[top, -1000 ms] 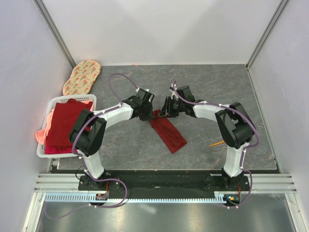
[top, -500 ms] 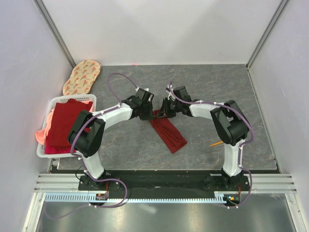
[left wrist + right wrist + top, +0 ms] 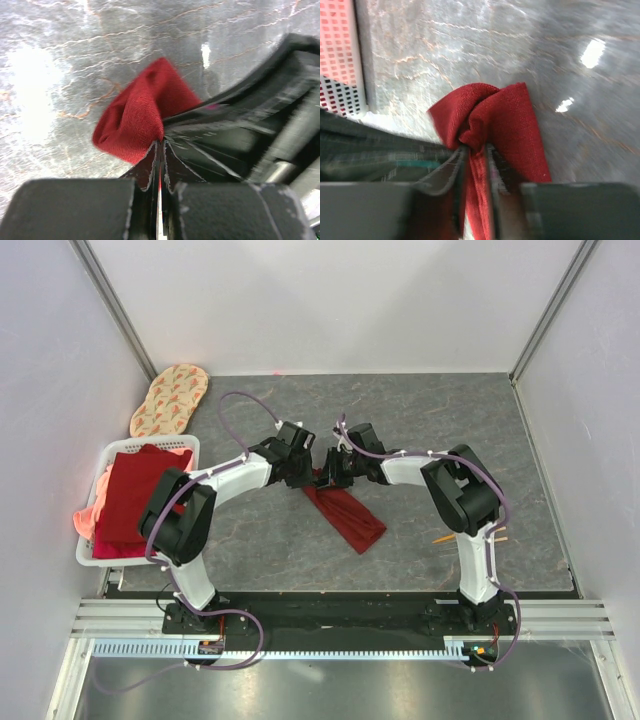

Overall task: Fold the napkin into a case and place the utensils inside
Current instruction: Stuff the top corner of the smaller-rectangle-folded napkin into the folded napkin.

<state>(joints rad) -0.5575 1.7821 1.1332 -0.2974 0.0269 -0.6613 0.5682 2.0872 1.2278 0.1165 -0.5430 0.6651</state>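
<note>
The dark red napkin (image 3: 345,516) lies as a long folded strip on the grey table, running from the grippers down to the right. My left gripper (image 3: 306,476) is shut on its upper end; the cloth (image 3: 137,115) bunches out past the closed fingertips. My right gripper (image 3: 327,476) is almost shut on the same end right beside it, with red cloth (image 3: 492,120) pinched between its fingers. An orange-gold utensil (image 3: 447,537) peeks out beside the right arm's base, mostly hidden by the arm. The other utensils are hidden.
A white basket (image 3: 90,552) at the left holds a red and salmon-pink cloth stack (image 3: 128,495). An oval beige patterned mat (image 3: 170,398) lies at the back left. White walls close the table's back and sides.
The right gripper has moved slightly left, toward the left one. The strip's lower end has stayed about where it was.
</note>
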